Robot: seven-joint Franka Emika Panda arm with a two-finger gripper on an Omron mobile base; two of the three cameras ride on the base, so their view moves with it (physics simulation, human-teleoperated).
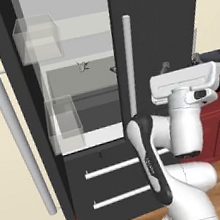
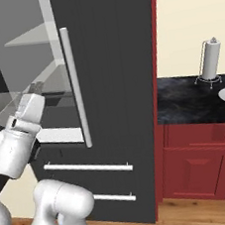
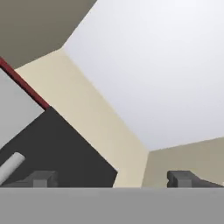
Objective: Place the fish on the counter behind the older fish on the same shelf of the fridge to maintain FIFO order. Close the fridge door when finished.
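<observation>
Pincer [image 3: 111, 178] stands wide open, gripping nothing. Beyond it, two fish [image 1: 82, 66] [image 1: 113, 70] lie on the fridge shelf [image 1: 79, 79]; left door [image 1: 19, 117] open, closing pending.

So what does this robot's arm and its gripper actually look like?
The arm is built of chunky, rounded glossy white segments with dark bands at the joints. It ends in a flat white hand block. The gripper has two small, dark grey, blocky fingertips. No loose cables are visible.
</observation>
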